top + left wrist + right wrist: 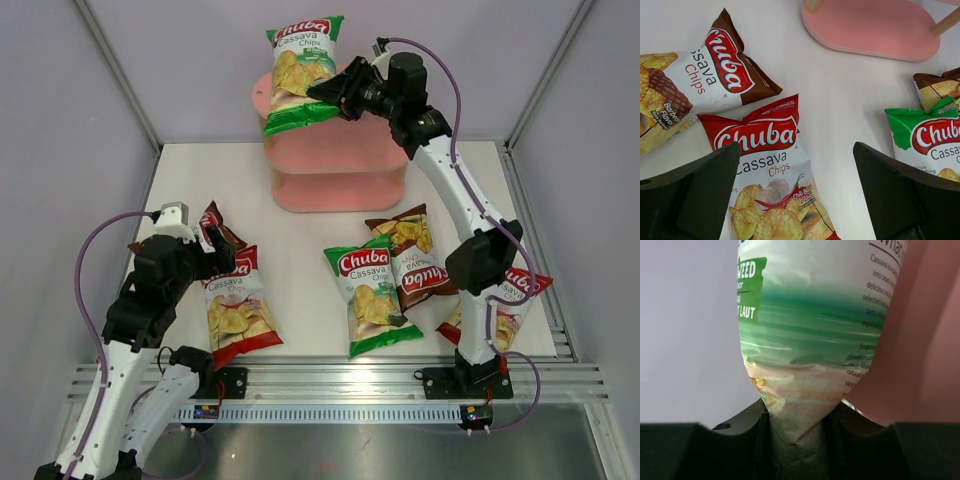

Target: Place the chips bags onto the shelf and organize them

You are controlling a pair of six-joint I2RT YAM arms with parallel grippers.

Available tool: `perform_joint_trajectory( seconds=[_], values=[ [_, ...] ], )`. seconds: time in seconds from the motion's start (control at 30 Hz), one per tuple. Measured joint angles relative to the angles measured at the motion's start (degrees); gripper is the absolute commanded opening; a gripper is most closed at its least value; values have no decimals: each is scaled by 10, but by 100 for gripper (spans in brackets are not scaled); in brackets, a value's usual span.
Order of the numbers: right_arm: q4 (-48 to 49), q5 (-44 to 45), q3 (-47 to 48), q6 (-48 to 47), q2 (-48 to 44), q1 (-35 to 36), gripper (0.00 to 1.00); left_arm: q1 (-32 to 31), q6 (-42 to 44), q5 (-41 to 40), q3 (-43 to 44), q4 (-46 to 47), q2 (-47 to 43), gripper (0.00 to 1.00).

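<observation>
1. Right jaws pinch a green bag [300,75] over the shelf [340,170] top; not released.
2. Left jaws are spread above a red bag [238,310].
3. Five bags lie on the tabletop [300,230], seemingly yet to place.

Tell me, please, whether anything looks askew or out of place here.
The glossy green chips bag, pinched and crumpled in the right gripper, leans tilted over the top of the pink three-tier shelf; nothing looks spilled.
</observation>
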Motion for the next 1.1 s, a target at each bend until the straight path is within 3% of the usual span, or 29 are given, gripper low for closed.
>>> perform_joint_trajectory(
  seconds=[0.13,0.37,0.57,0.6,0.8,1.1],
  values=[
    [-27,-7,75,18,52,0,29,0,1,0,0,0,0,99],
    [-54,-5,109,35,68,0,34,0,1,4,0,0,0,99],
    [-80,-7,147,35,91,0,47,0,1,4,0,0,0,99],
    [-82,-7,148,34,92,-1,58,0,1,4,0,0,0,99],
    [-96,-22,156,12,92,-11,76,0,1,4,0,0,0,99],
    [-110,-26,162,-31,89,-34,79,0,1,5,0,0,0,99]
  ],
)
